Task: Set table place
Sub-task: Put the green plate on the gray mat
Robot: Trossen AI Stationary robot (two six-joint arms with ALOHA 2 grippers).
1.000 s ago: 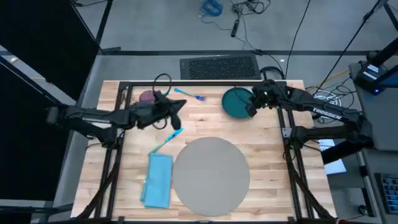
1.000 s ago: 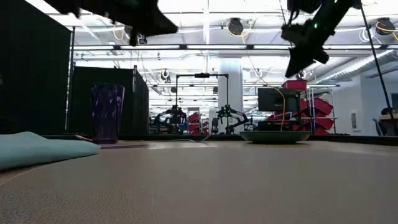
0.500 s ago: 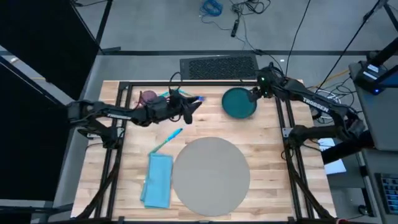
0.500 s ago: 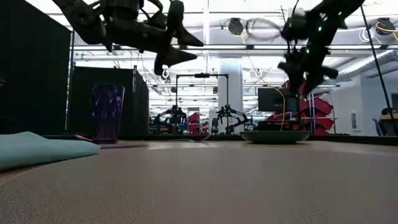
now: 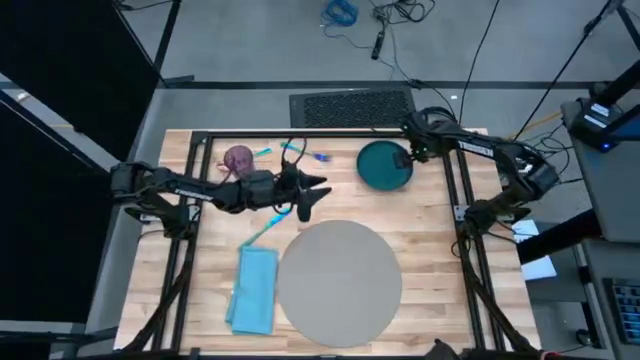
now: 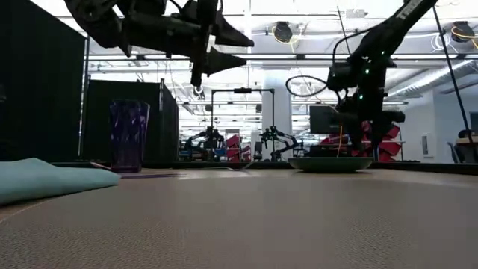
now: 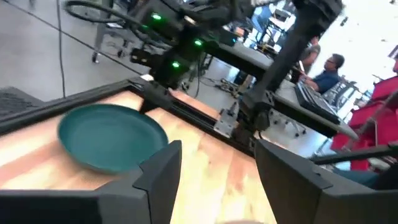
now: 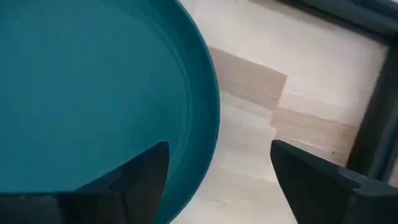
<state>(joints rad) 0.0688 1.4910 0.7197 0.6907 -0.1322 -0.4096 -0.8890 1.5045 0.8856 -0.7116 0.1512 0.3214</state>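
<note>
High view: teal plate [image 5: 384, 165] bare on bench [image 5: 430, 250]; right jaws [image 5: 408, 158] open astride its rim, left jaws [image 5: 318, 188] open, hold nothing.

The left arm reaches from the left side toward the table's middle, its left gripper [image 5: 312, 190] raised, fingers spread apart. The right arm stretches along the far edge, right gripper [image 5: 405, 158] angled down, fingers parted.
</note>
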